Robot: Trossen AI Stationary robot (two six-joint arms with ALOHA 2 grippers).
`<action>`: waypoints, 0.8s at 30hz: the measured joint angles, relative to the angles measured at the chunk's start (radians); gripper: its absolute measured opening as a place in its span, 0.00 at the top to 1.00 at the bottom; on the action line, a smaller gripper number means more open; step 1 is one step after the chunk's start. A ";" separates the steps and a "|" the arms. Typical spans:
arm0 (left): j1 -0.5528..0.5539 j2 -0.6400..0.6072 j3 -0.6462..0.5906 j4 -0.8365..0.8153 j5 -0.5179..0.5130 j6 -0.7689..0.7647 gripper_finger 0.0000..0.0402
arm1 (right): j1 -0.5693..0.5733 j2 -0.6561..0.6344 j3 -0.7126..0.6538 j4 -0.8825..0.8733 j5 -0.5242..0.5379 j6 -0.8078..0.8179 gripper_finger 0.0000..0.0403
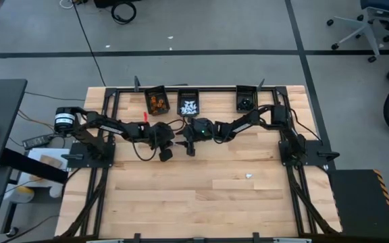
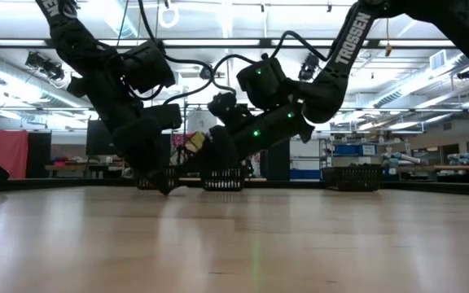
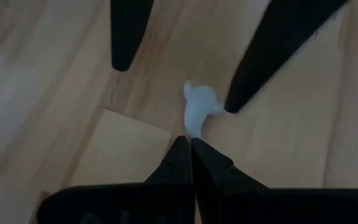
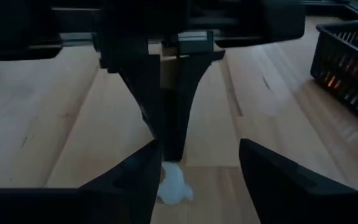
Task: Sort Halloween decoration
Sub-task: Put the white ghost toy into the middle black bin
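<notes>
A small white trinket (image 3: 199, 106) of the Halloween decoration lies on the wooden table near its middle, a little toward the far edge. My left gripper (image 3: 190, 142) is shut, slants down, and has its tips at one end of the trinket. My right gripper (image 4: 199, 146) reaches in low from the right, facing the left one. It is open, with one finger on either side of the trinket (image 4: 174, 188). From above, the two grippers (image 1: 165, 154) (image 1: 190, 148) stand close together. My left gripper's shut fingertips (image 3: 186, 146) meet the trinket's near end (image 3: 194, 130), slanting down from the table's left. The trinket lies on the table. Whether that end is pinched between the tips or only touched, I cannot tell. My right gripper has one fingertip (image 3: 232, 107) right beside the trinket's side; whether it touches, I cannot tell.
Three small black bins stand along the far edge: one with orange pieces (image 1: 156, 101), one with white pieces (image 1: 189, 105), one with dark contents (image 1: 246, 100). Another white trinket (image 1: 248, 175) lies alone toward the near right. Black frame rails (image 1: 107, 128) border the table.
</notes>
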 joint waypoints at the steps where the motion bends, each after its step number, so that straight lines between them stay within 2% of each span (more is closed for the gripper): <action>1: -0.001 0.000 0.000 0.005 0.000 0.000 1.00 | 0.001 0.009 0.000 0.016 -0.003 -0.005 0.45; 6: -0.004 0.001 -0.001 0.003 0.000 0.014 1.00 | 0.002 0.067 0.005 0.090 -0.079 -0.024 0.46; 10: -0.006 -0.029 -0.001 -0.062 -0.011 0.015 1.00 | 0.002 0.098 0.033 0.107 -0.079 -0.029 0.46; 21: -0.036 -0.222 -0.002 -0.249 -0.117 0.018 1.00 | 0.002 0.167 0.087 0.099 -0.076 -0.021 0.46; 24: -0.054 -0.271 -0.003 -0.302 -0.148 0.011 1.00 | 0.000 0.181 0.087 0.130 -0.086 0.024 0.46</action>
